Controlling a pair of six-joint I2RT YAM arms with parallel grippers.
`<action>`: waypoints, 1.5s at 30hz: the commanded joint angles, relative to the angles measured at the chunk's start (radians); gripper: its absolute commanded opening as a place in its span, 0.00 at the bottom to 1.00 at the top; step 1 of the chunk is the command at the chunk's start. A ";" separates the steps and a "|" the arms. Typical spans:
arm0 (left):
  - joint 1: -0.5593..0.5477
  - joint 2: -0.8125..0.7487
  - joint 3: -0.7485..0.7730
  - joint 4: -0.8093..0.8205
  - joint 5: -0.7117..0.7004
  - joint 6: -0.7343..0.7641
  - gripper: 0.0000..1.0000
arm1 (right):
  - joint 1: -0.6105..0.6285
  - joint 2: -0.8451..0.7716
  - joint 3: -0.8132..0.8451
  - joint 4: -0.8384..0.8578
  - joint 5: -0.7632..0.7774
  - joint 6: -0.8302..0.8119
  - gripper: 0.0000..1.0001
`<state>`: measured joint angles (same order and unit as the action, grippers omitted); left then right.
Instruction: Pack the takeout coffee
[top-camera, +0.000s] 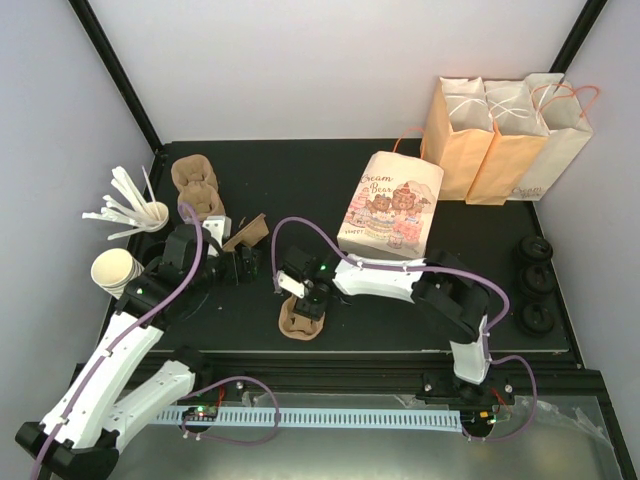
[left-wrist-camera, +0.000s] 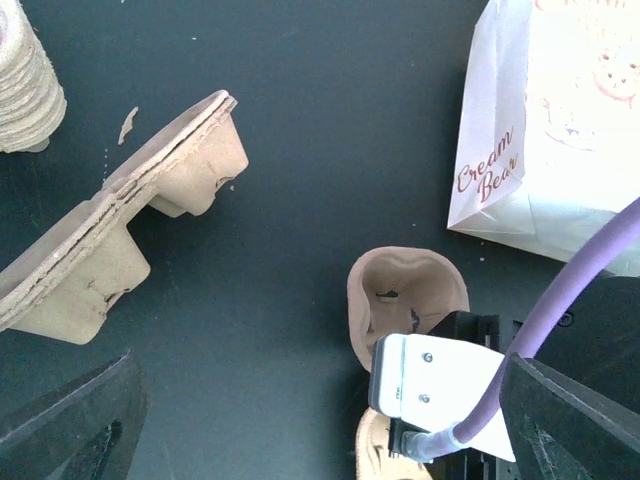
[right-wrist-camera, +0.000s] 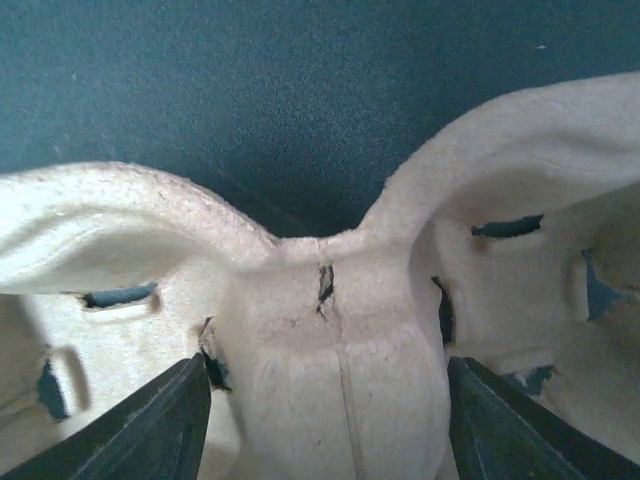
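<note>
Three small black lidded cups, the takeout coffee, stand in a column at the table's right edge, far from both grippers. A brown pulp cup carrier lies near the front middle. My right gripper is down on it. In the right wrist view its jaws sit tight against both sides of the carrier's central ridge. My left gripper hovers wide open with nothing between its fingers. It stands just left of a tilted pair of carriers.
A printed white paper bag lies behind the right arm, and three plain bags stand at the back right. A stack of carriers, white cups and a cup of stirrers sit at the left.
</note>
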<state>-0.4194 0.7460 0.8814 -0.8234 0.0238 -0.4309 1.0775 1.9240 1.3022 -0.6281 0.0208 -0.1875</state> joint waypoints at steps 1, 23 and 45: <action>0.008 -0.010 0.041 -0.022 -0.024 0.017 0.99 | 0.003 0.016 0.032 0.014 0.031 -0.001 0.63; 0.039 0.172 0.068 0.103 0.174 0.072 0.99 | -0.173 -0.651 -0.174 0.147 0.067 0.255 0.46; -0.113 0.946 0.328 0.580 0.452 -0.076 0.96 | -0.683 -1.051 -0.307 0.035 0.038 0.553 0.48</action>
<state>-0.5297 1.6119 1.1221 -0.2970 0.5068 -0.4591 0.3985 0.9192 1.0119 -0.6289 0.0921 0.3244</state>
